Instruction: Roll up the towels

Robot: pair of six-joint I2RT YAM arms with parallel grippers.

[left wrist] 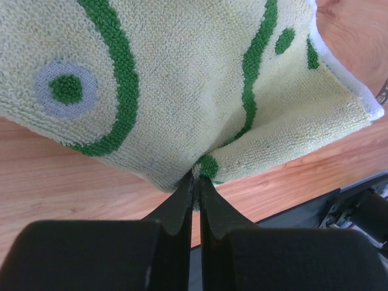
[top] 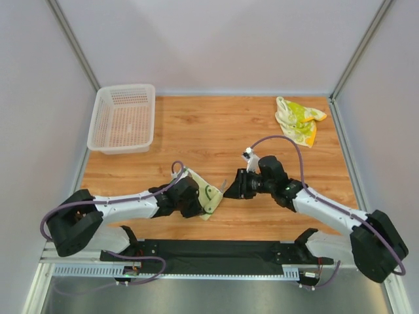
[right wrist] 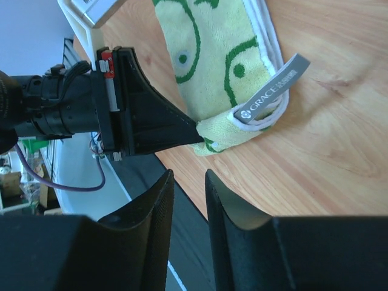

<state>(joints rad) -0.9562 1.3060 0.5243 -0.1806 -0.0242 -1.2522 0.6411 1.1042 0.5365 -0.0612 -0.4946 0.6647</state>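
Near the front edge of the wooden table (top: 216, 131), the left gripper (left wrist: 197, 174) is clenched on a fold of the cream terry towel with dark green lines (left wrist: 182, 85). The right gripper (right wrist: 188, 177) sits just beside it, fingers slightly parted and empty. That towel looks folded, not yet rolled — and the yellow-green blotched, orange-edged towel (top: 298, 120) lies crumpled at the far right corner, seemingly untouched.

I count two towels: a green-lined towel (top: 208, 193) and a blotched towel (top: 298, 121). I see one basket (top: 123, 118), one desk (top: 216, 131), and two arms, left arm (top: 124, 208) and right arm (top: 327, 206).
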